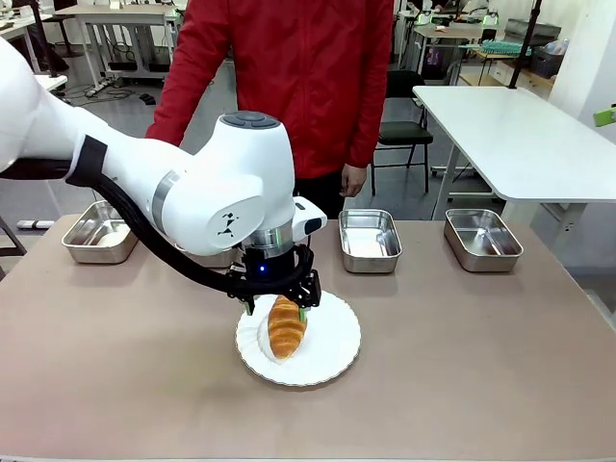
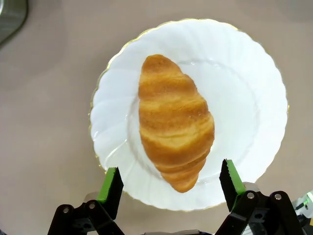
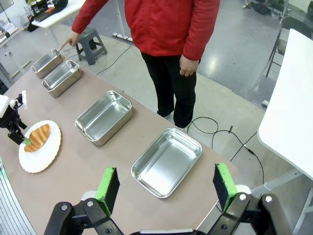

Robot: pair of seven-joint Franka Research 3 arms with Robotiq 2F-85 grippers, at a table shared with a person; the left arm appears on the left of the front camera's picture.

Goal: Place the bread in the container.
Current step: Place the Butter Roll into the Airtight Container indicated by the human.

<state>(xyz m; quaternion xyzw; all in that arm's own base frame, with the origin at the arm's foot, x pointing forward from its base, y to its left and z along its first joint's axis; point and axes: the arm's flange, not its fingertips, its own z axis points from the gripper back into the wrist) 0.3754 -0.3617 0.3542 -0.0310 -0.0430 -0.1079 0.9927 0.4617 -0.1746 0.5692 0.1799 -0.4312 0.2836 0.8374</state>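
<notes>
The golden-brown croissant (image 2: 174, 125) lies ungrasped on the round white plate (image 2: 254, 88); the left gripper (image 2: 171, 182) hovers spread above it. Grasping and carrying to a stainless-steel pan (image 1: 370, 240) remain.

arm (image 1: 207, 197): glossy white, black cable | hand (image 1: 279, 306): black, green pads | person (image 1: 289, 77): red jacket, black trousers
</notes>
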